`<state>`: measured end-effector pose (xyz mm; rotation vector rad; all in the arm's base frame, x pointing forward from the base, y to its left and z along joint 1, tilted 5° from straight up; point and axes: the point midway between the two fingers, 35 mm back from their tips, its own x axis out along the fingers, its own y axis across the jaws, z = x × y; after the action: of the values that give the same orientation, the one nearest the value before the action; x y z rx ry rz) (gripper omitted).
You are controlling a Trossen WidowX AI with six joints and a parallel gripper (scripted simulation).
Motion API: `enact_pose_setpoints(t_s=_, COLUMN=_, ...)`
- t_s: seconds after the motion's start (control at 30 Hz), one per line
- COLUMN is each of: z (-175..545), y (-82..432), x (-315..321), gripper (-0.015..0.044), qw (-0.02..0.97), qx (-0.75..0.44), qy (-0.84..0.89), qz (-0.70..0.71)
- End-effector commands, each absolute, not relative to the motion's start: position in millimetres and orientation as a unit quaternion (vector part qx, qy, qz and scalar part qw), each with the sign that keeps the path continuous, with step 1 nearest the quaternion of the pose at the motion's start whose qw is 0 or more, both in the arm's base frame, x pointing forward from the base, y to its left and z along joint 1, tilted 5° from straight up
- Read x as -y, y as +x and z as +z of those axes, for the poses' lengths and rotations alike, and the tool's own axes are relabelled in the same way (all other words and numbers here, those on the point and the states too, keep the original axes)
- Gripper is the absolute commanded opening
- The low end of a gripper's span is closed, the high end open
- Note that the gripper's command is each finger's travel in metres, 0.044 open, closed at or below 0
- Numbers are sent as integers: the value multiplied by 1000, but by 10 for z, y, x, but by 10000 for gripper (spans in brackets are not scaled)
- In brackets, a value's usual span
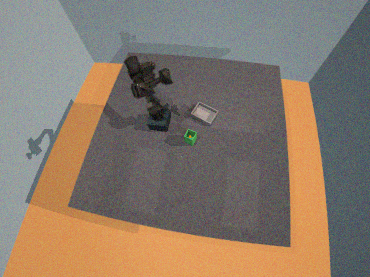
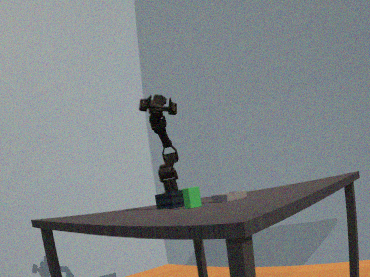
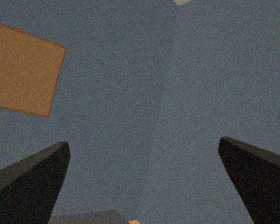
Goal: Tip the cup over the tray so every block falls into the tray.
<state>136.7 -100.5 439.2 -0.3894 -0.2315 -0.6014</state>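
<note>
the jaws [image 1: 148,72] [image 2: 159,105] are spread wide with nothing in them, high up, in the upper left of the top view. the green cup [image 1: 192,138] [image 2: 192,198] stands upright well below them, near the middle. a bit of orange shows in it, too small to count blocks. in the wrist view the fingers run off the edges. the tray [image 1: 196,111] [image 2: 237,196] is near the cup, up and right in the top view. the dark base [image 1: 152,126] [image 2: 161,203] is on the cup's left.

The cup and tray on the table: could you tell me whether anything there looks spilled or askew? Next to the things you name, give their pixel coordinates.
Nothing stands out: the green cup [image 1: 190,139] [image 2: 192,198] stands upright with something orange inside, and the tray [image 1: 199,115] sits beside it, with no spill visible.
</note>
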Motion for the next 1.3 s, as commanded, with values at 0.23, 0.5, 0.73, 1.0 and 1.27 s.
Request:
enact_pose_setpoints(t_s=0.23, z=2602, y=1846, x=1335, gripper=440, qw=958, qx=-139, qy=-28, qz=-249)
enact_pose_setpoints(t_s=0.5, z=1336, y=1780, x=1081, gripper=440, qw=920, qx=-336, qy=40, qz=-195)
enact_pose_setpoints(t_s=0.73, z=983, y=1674, x=954, gripper=440, qw=899, qx=-397, qy=52, qz=-176)
enact_pose_setpoints(t_s=1.0, z=954, y=1676, x=958, gripper=440, qw=899, qx=-397, qy=52, qz=-176)
enact_pose_setpoints(t_s=1.27, z=610, y=1671, x=982, gripper=440, qw=899, qx=-398, qy=52, qz=-176)
